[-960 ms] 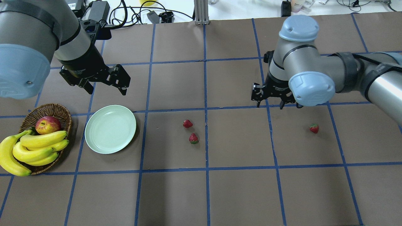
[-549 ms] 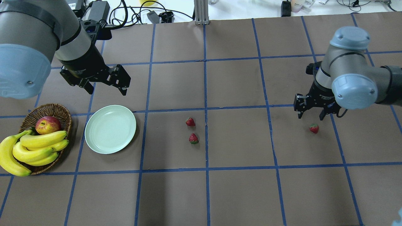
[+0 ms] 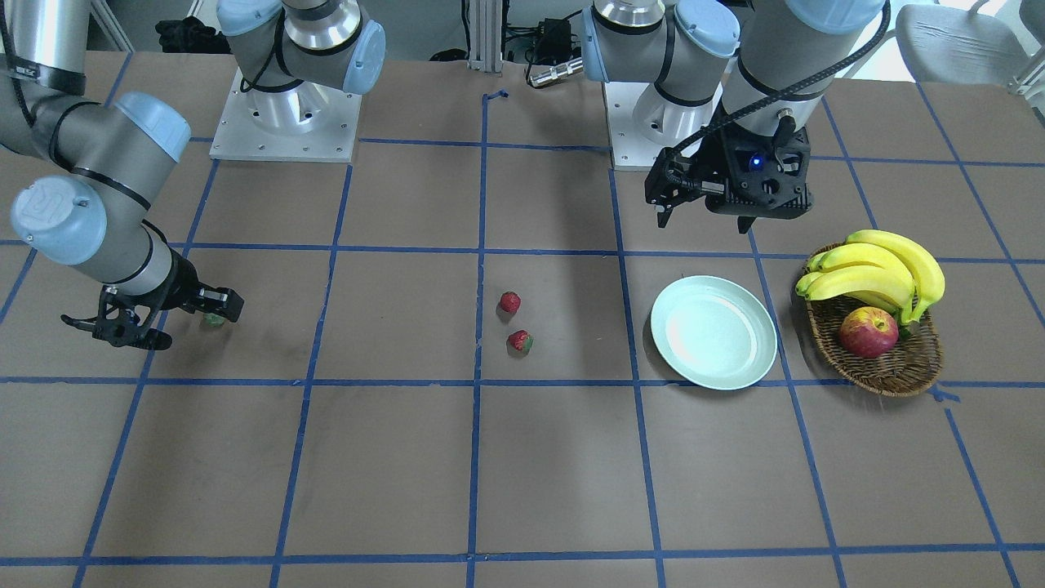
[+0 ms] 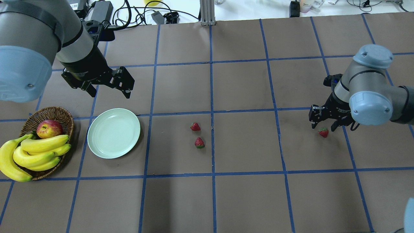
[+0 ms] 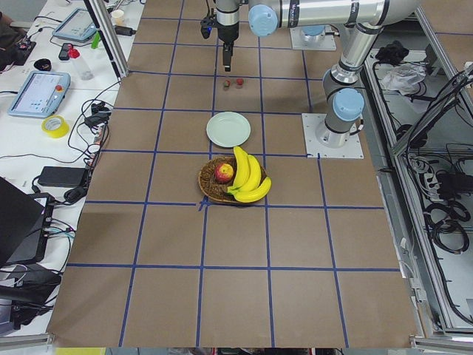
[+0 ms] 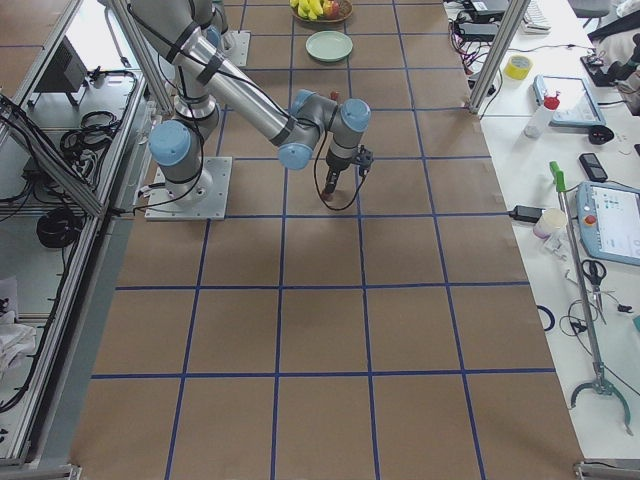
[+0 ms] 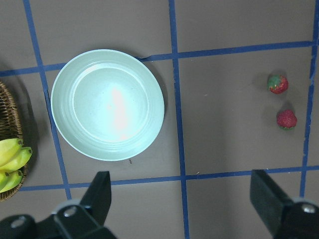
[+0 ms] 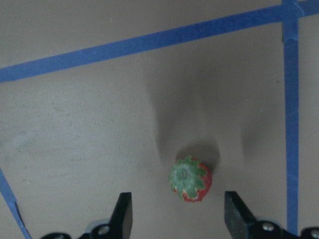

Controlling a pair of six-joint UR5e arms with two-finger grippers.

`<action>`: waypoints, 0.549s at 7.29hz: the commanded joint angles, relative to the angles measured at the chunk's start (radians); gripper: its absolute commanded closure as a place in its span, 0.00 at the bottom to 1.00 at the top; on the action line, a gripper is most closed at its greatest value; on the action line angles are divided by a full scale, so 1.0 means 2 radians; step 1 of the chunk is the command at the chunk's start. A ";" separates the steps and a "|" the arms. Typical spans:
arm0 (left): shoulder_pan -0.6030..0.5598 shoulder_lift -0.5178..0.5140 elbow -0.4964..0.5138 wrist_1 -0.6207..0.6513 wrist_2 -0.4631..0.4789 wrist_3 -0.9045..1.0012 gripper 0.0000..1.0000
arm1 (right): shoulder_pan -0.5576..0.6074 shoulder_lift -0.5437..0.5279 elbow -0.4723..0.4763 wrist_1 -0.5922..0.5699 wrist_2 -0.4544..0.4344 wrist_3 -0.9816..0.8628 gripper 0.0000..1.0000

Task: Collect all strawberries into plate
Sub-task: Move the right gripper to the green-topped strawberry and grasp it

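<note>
Three strawberries (image 4: 199, 142) lie on the brown table (image 4: 245, 200), none of them on the plate (image 4: 114, 133).

Nearest the robot, on its left, a wicker basket (image 4: 53, 110) holds a bunch of bananas (image 4: 38, 152) and an apple (image 4: 49, 128). The pale green plate sits just beside the basket, not touching it, and it is bare.

Toward the middle of the table two berries lie close together beside a blue tape line (image 4: 212, 149). These are the nearer strawberry (image 4: 199, 142) and, just beyond it, the farther strawberry (image 4: 195, 126). Both are well apart from the plate.

Well off to the robot's right lies the third strawberry (image 4: 323, 132), its green cap facing the wrist camera. The right gripper (image 4: 324, 127) is low over it with its jaws apart. One finger stands on each side of the berry and neither touches it.

The left gripper (image 4: 110, 92) hangs above the table with its jaws spread wide and nothing between them. Its wrist camera looks down on the plate and the middle pair of berries.

Along the far edge, off the brown cover, lie black cables (image 4: 127, 14).
</note>
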 commanded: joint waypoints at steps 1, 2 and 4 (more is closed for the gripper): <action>0.001 -0.003 0.001 0.003 -0.001 0.001 0.00 | 0.000 0.010 0.004 -0.022 -0.002 0.000 0.41; 0.001 -0.005 0.000 0.017 -0.003 0.000 0.00 | -0.001 0.011 0.008 -0.022 -0.006 0.000 0.42; 0.000 -0.003 0.000 0.017 -0.001 0.000 0.00 | -0.002 0.011 0.018 -0.023 -0.024 0.000 0.44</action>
